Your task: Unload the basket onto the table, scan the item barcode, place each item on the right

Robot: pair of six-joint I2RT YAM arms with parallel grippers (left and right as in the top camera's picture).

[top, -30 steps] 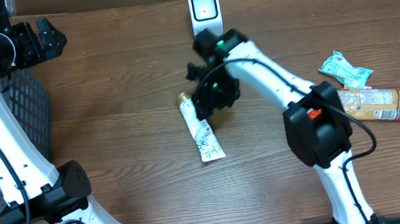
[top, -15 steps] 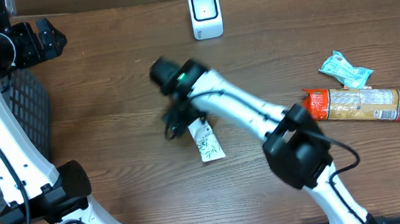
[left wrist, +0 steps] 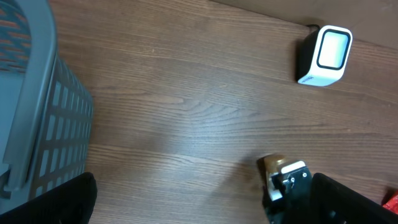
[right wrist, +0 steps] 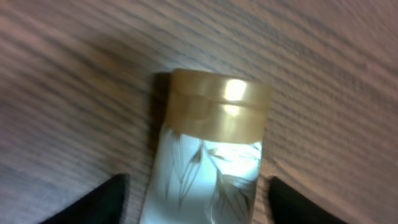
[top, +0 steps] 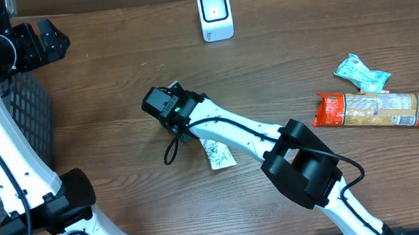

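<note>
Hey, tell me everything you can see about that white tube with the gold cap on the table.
The tube looks like glossy white plastic printed with thin grey leaf sprigs, closed by a shiny gold cap. It lies flat on the wooden table. In the overhead view its cap end points up-left and its flat crimped end points down-right. The right tool straddles it just behind the cap, one finger on each side, not clearly touching.

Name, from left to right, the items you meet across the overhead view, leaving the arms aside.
Grey mesh basket → white barcode scanner → long orange-ended packet. Left out for overlap: the tube, the teal sachet.
</note>
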